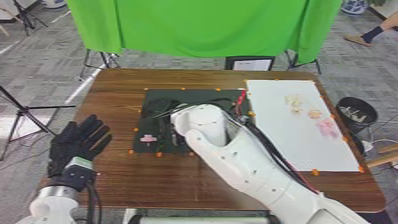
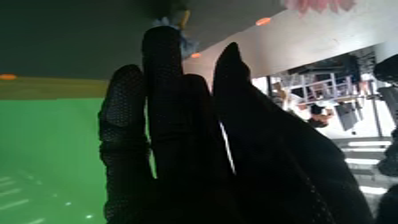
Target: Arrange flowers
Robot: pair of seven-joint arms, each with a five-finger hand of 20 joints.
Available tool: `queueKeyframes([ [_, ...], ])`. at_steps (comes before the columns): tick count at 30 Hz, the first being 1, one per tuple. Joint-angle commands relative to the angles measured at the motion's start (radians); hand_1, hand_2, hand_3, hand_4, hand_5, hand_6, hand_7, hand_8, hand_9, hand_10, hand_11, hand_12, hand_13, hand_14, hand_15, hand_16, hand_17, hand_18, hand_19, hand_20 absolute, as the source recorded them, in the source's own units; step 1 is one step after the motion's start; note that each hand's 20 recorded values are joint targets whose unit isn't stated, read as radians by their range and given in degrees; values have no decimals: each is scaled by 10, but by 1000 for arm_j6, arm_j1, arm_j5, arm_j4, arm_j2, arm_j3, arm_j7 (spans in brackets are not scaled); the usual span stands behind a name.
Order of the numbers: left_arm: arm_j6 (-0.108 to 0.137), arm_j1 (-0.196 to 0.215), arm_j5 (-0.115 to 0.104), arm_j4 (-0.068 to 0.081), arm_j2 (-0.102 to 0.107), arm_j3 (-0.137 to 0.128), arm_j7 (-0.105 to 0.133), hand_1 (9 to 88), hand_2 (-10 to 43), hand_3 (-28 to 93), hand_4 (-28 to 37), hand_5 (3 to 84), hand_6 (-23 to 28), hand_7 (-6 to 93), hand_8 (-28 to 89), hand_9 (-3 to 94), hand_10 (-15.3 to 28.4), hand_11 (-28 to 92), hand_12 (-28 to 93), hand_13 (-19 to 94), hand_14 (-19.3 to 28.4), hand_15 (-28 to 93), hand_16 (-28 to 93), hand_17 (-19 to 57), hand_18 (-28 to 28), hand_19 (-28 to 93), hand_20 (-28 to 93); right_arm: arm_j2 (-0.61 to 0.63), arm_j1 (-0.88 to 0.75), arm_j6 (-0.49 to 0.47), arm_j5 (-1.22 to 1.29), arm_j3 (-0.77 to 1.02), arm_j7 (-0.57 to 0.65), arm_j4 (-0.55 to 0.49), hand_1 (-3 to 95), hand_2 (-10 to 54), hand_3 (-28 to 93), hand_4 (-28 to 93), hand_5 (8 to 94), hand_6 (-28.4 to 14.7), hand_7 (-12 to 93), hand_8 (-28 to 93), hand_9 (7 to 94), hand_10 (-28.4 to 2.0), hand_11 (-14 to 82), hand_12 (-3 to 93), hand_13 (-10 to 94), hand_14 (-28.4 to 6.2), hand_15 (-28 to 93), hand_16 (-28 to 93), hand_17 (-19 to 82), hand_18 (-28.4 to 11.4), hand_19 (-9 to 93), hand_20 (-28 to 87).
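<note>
In the head view, my right hand (image 1: 163, 106) is over the black mat (image 1: 206, 95), its dark glove hard to separate from it. My left hand (image 1: 80, 141) is open left of the mat. A small pink flower (image 1: 148, 138) lies near the mat's lower left. The white board (image 1: 277, 145) bears cream flowers (image 1: 294, 102), a peach one (image 1: 314, 114) and pink ones (image 1: 329, 128). In the right wrist view, my right hand (image 2: 191, 150) has straight fingers; a pale blue flower (image 2: 187, 46) shows beside and behind the fingertips, contact unclear. A pink flower (image 2: 320, 5) is farther off.
A thin red object (image 1: 241, 98) lies at the mat's right edge. Orange markers line the mat and the board. A dark bin (image 1: 357, 111) stands off the table's right side, and a green cloth (image 1: 204, 30) hangs beyond the brown table (image 1: 120, 82).
</note>
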Motion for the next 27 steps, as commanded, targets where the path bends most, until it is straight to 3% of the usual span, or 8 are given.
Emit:
queueKeyframes([
  [1,21,4,-7,-13,19,21,26,296,166,737,-276,504,101,172,-85,422,162,270,131,302,172,492,-71,-60,177,443,141,-27,13,-50,-44,0,22,13,540,163,718,-283,399,-7,152,-130,397,-79,82,112,540,-68,433,304,294,-175,761,393],
  [5,25,2,-9,-18,24,33,37,295,166,737,-277,504,101,173,-85,421,162,271,131,302,172,492,-71,-60,177,443,141,-24,19,-84,-27,-3,48,15,541,165,720,-283,415,-11,154,-129,414,-81,90,113,543,-71,434,302,296,-178,764,395],
  [9,51,-16,-25,-20,37,65,68,295,167,736,-276,504,101,173,-85,422,163,270,131,302,172,492,-71,-60,177,442,141,-14,19,-81,-18,-12,71,9,528,163,723,-283,453,-9,164,-128,439,-87,99,117,549,-76,442,298,301,-183,769,397],
  [10,0,13,4,-3,-11,-21,-10,295,167,737,-276,504,101,173,-85,422,162,270,131,302,173,492,-71,-60,177,442,141,-9,22,-75,-10,-17,78,8,524,161,725,-283,458,-9,168,-129,442,-88,101,118,550,-77,444,295,301,-184,769,396],
  [11,1,5,9,1,-16,-20,-20,295,167,737,-276,504,101,173,-85,422,162,270,131,302,173,493,-71,-60,177,443,141,-6,20,-79,-8,-15,82,5,520,161,726,-283,460,-10,170,-129,445,-89,102,119,552,-78,447,293,302,-185,770,396],
  [14,1,12,-4,0,-7,-19,-7,295,167,736,-276,504,101,173,-85,421,163,270,131,302,173,493,-71,-60,177,442,140,-4,21,-80,0,-14,84,5,508,155,733,-283,462,-12,172,-131,445,-91,105,121,552,-81,454,289,304,-187,773,395],
  [21,-1,13,2,0,-19,-24,-16,295,166,737,-276,504,101,173,-85,421,162,271,131,302,172,492,-71,-60,177,443,141,-10,16,-108,18,1,84,-13,494,136,747,-283,463,-9,184,-133,440,-94,105,121,551,-84,464,278,307,-192,777,391],
  [27,-5,20,-2,0,-22,-26,-9,291,168,735,-278,504,102,173,-85,421,162,271,131,302,172,493,-71,-60,177,443,140,-2,9,-98,49,20,87,-54,445,79,807,-283,426,-18,201,-148,392,-144,107,122,526,-102,499,239,304,-206,784,372],
])
